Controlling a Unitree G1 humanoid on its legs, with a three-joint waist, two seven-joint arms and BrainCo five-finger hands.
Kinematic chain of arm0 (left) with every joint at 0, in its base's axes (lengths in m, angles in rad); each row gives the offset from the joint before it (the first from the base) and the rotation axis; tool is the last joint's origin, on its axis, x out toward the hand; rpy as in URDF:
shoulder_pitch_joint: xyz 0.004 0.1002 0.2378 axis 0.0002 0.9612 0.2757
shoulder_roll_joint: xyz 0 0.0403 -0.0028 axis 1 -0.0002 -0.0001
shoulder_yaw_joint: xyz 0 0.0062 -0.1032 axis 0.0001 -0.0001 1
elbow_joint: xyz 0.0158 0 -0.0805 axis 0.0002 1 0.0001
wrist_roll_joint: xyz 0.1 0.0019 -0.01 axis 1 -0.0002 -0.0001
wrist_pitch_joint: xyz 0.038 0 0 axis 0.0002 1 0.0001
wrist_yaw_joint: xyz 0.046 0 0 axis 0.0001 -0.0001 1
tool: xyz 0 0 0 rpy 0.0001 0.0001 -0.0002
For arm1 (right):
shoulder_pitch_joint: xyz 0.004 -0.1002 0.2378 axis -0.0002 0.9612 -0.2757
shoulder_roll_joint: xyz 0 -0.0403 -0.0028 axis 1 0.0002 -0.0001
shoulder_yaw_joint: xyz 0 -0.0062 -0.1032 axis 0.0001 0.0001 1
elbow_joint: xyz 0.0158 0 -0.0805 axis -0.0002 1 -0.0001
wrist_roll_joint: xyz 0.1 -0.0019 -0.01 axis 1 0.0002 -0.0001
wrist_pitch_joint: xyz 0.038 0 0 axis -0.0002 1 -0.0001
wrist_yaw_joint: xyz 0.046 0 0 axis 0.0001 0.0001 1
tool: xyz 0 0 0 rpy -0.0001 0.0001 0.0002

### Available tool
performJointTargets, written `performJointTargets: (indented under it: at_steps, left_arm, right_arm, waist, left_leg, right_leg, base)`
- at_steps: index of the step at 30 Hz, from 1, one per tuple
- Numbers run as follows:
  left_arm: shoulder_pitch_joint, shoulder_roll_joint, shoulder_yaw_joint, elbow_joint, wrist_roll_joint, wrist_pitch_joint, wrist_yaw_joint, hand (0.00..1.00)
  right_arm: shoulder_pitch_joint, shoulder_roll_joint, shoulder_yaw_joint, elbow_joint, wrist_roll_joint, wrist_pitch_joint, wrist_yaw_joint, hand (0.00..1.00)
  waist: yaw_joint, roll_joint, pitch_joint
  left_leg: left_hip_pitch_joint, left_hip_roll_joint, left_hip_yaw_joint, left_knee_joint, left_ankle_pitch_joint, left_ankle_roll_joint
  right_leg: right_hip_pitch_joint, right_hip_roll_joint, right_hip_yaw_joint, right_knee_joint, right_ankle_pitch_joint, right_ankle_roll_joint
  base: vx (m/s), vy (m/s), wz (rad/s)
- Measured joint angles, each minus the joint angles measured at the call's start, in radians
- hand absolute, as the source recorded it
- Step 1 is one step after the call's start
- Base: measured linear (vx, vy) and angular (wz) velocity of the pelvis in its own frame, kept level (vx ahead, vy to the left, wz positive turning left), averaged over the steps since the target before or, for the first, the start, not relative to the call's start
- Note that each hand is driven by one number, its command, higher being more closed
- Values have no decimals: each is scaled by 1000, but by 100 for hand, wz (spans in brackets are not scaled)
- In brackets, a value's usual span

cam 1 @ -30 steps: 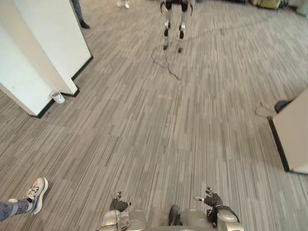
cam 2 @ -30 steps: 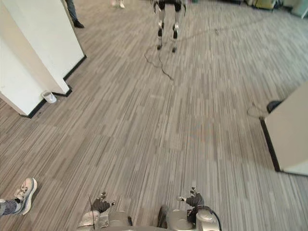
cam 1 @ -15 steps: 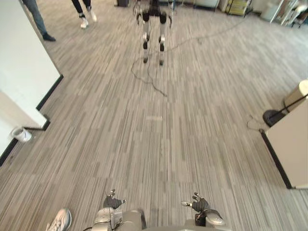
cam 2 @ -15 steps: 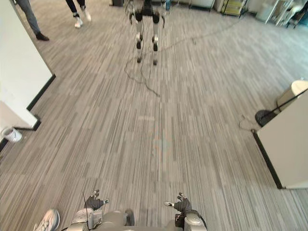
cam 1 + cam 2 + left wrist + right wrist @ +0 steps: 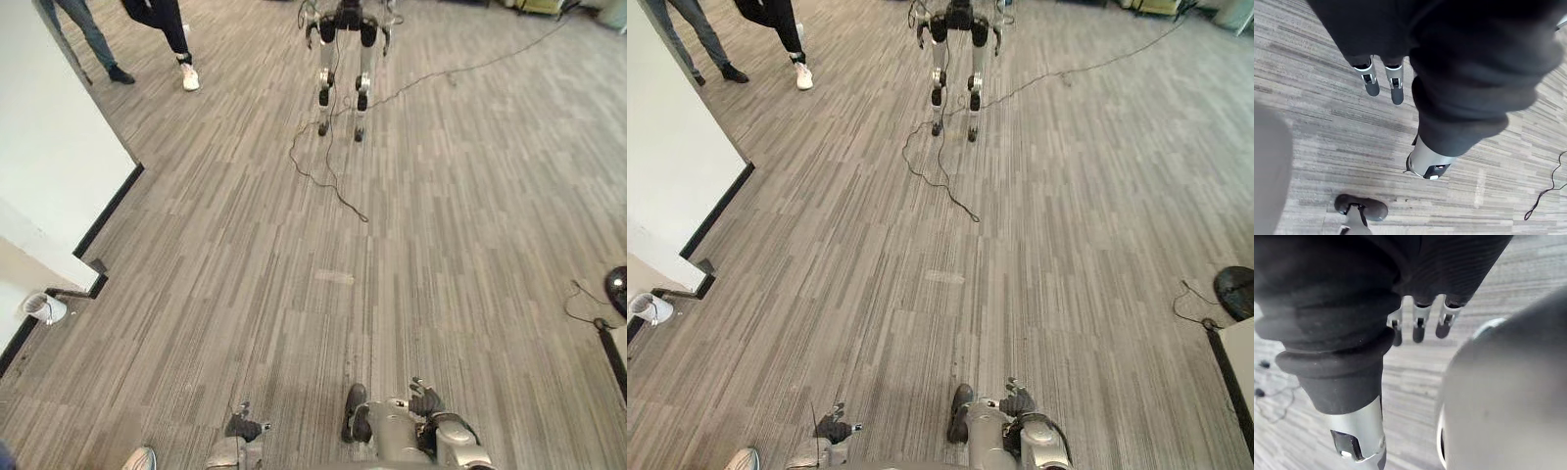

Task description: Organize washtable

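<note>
You had bright, even light from overhead on the striped floor (image 5: 441,245), with no glare anywhere on it. Shadows were soft and faint, just a slight darkening at the feet of the other robot (image 5: 341,59) and by the people's legs (image 5: 168,24). The white wall (image 5: 54,157) was the brightest surface. In the wrist views, the ribbed covers of your left hand (image 5: 1371,83) and right hand (image 5: 1418,328) showed almost black against the pale floor.

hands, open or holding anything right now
Left hand: open, holding nothing.
Right hand: open, holding nothing.
</note>
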Motion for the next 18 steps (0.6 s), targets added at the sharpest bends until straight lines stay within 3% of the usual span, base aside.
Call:
performJointTargets:
  at_steps: [2,4,6,9,10,11,12,13,14,16,17,18]
  left_arm:
    - [2,-3,23,-25,0,1,1,0]
    - [2,20,21,-56,0,0,1,0]
    - [5,23,20,-83,-1,-5,2,0]
    - [8,21,5,-111,-1,-12,1,0]
    - [9,19,3,-110,-3,-12,2,0]
    - [12,10,2,-110,-4,-13,3,0]
    - [11,5,3,-110,-4,-15,5,0]
    - [12,8,4,-110,-3,-15,4,0]
    - [17,17,10,-110,-4,-22,3,0]
    - [15,27,8,-100,-4,-21,5,0]
    - [14,32,7,-95,-5,-21,4,0]
    - [8,45,2,-82,-5,-20,5,0]
  right_arm:
    - [7,7,1,-15,5,3,-1,0]
    - [19,33,4,-14,11,4,-4,0]
    - [31,48,11,-13,14,4,-4,0]
    - [27,59,22,0,21,8,-4,0]
    - [25,55,24,13,20,6,-4,0]
    - [24,48,25,25,20,5,-4,0]
    - [26,47,25,31,20,6,-4,0]
    - [29,49,25,30,20,5,-5,0]
    - [32,55,25,30,20,5,-5,0]
    - [40,61,31,28,17,5,-3,0]
    - [35,61,39,25,16,3,-1,0]
    - [28,61,44,22,12,3,1,0]
  waist:
    - [6,8,15]
    - [22,-28,22]
    - [39,-46,20]
    - [59,-56,27]
    - [59,-48,26]
    - [66,-35,20]
    - [84,-34,13]
    - [84,-41,7]
    - [84,-50,-4]
    - [84,-72,-14]
    - [83,-77,-13]
    - [80,-96,-5]
  left_leg:
    - [-144,72,23,344,6,2]
    - [-246,77,57,443,-6,22]
    - [-336,77,108,370,-30,60]
    - [-410,-7,104,-113,-35,53]
    - [-414,-42,55,-336,11,25]
    - [-423,-49,27,-429,41,23]
    - [-423,-47,11,-422,109,46]
    - [-419,-55,15,-410,135,61]
    - [-410,-73,31,-387,162,92]
    - [-380,-92,93,-360,136,126]
    - [-350,-97,122,-367,114,139]
    - [-288,-121,145,-387,89,157]
  right_leg:
    - [107,51,27,-41,-42,-25]
    - [222,53,59,-84,-56,-28]
    - [315,51,97,-153,-52,-22]
    - [416,21,162,-241,-58,16]
    - [447,12,190,-274,-71,36]
    - [468,13,200,-296,-85,56]
    - [488,4,224,-294,-119,80]
    - [493,-7,239,-286,-134,94]
    - [494,-39,266,-253,-170,117]
    - [419,-92,307,-53,-208,163]
    - [352,-110,316,100,-208,169]
    - [266,-149,314,327,-185,199]
  base:
    - [653,-109,-46]
    - [549,-88,-42]
    - [448,-80,-44]
    - [520,56,-57]
    - [379,149,-64]
    - [384,217,-85]
    - [335,211,-76]
    - [443,279,-81]
    - [488,281,-74]
    - [585,347,-80]
    - [448,305,-65]
    - [432,303,-45]
